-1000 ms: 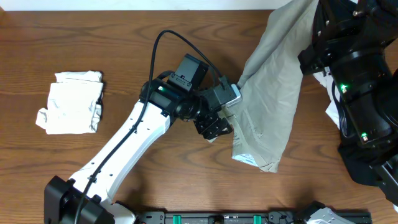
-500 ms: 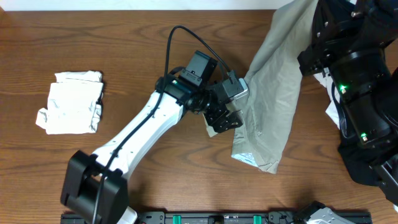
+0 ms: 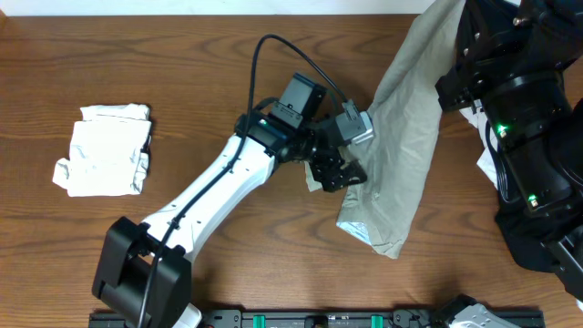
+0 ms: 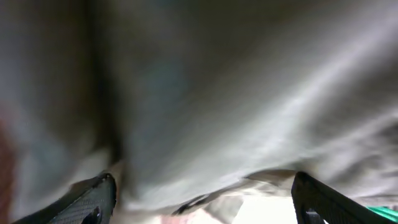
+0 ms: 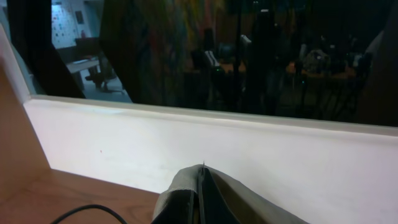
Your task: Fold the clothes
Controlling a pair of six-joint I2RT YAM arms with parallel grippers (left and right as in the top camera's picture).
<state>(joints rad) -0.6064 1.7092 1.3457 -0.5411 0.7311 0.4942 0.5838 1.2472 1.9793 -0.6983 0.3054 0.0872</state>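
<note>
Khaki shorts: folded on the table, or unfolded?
Unfolded: the khaki shorts hang loosely from the right arm in the air with no neat fold.

We looked straight down on the surface (image 3: 137, 36) from overhead, left wrist camera pressed close to the shorts (image 4: 217, 93), right wrist camera faced a white wall (image 5: 186, 143), shorts shared by all.

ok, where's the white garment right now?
Overhead view: the white garment lies folded on the left side of the table, alone, well clear of the left arm and the khaki garment at the right.
</note>
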